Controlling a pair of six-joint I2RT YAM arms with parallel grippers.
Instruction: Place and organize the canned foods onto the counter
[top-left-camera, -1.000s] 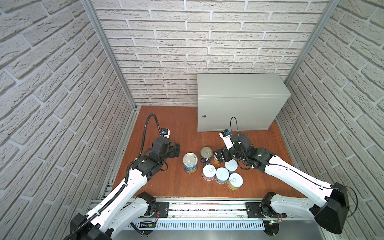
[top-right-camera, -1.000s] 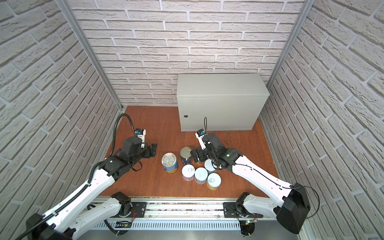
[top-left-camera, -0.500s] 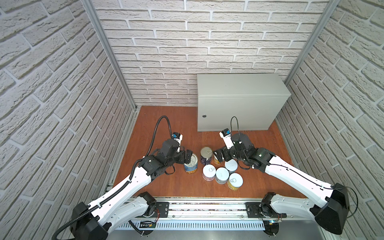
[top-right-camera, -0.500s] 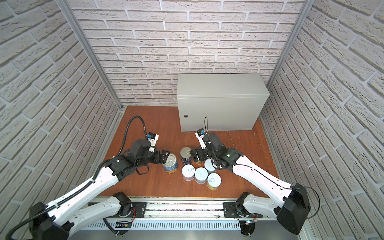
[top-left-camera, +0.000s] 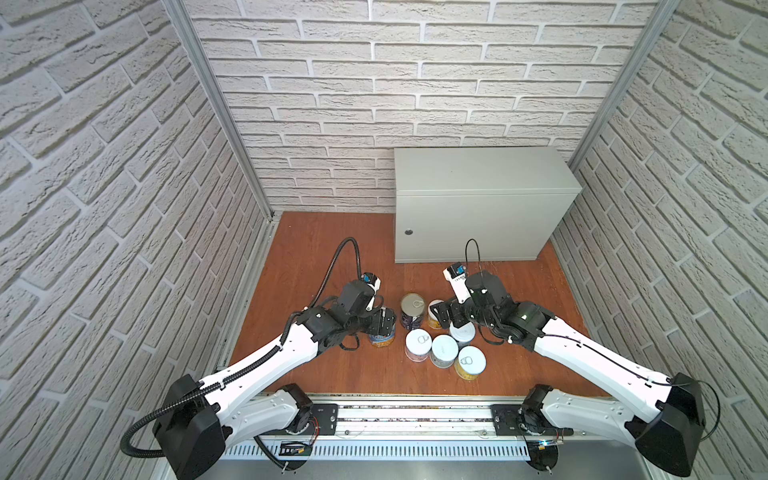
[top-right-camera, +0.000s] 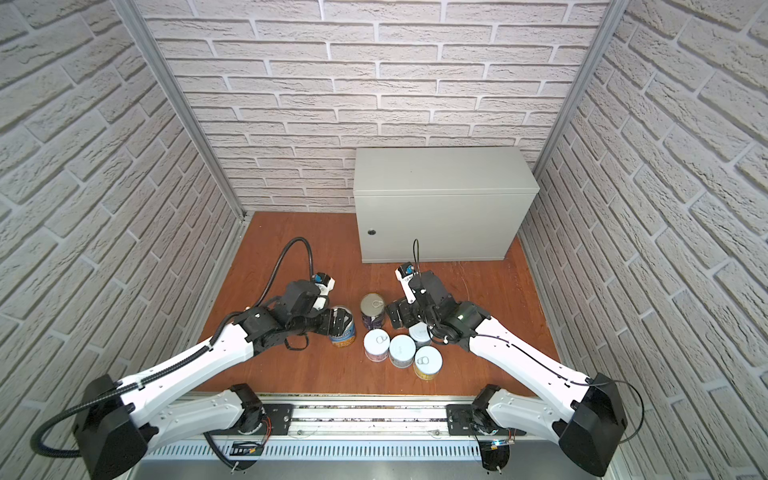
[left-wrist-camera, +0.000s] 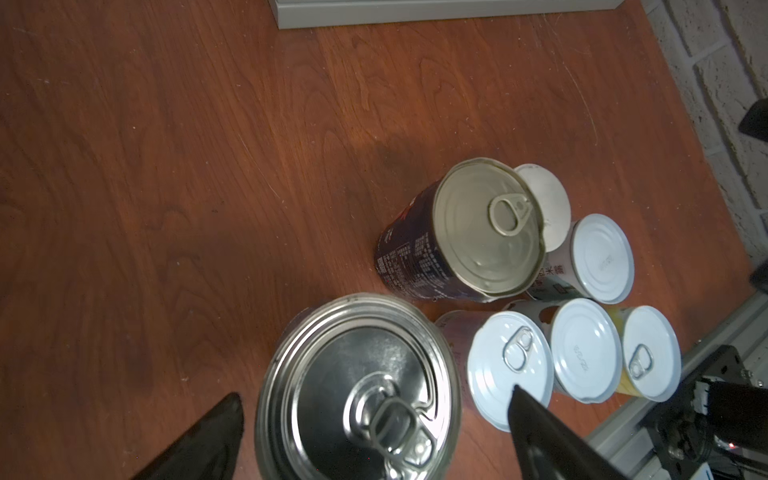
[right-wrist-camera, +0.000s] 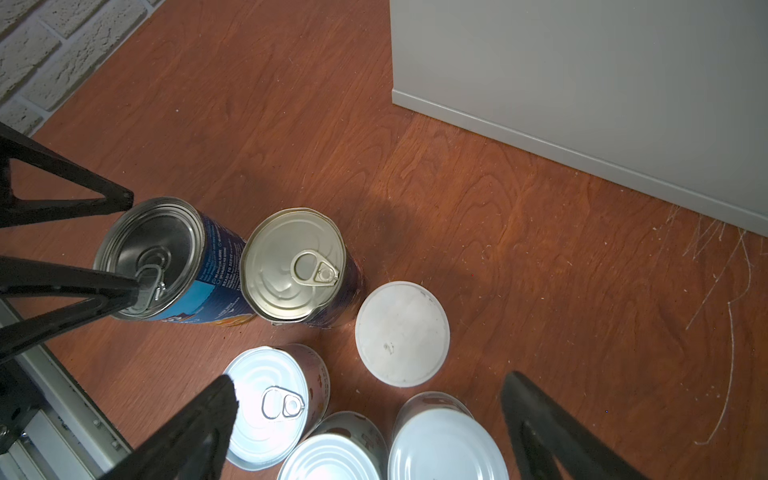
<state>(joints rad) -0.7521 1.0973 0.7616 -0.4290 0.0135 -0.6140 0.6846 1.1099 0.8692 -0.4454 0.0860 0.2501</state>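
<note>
On the left, your left gripper stands wide open with its two black fingers astride the top of the tall blue can. The left wrist view shows that can's pull-tab lid between the fingers with a sliver of floor showing on either side, so nothing is clamped. Just right of it, close by but apart, stands the dark navy can, upright, its ring pull showing in both top views. Nearer the rail, three short cans sit bunched together and touching, with a fourth half under your right arm. Your right gripper is also fully open and holds nothing. It hangs low over a short white-lidded can, which lies just ahead of its spread fingertips and beside the navy can. All the cans stand on the reddish wooden floor. The grey counter sits at the back right against the brick wall, well apart from the cans.
</note>
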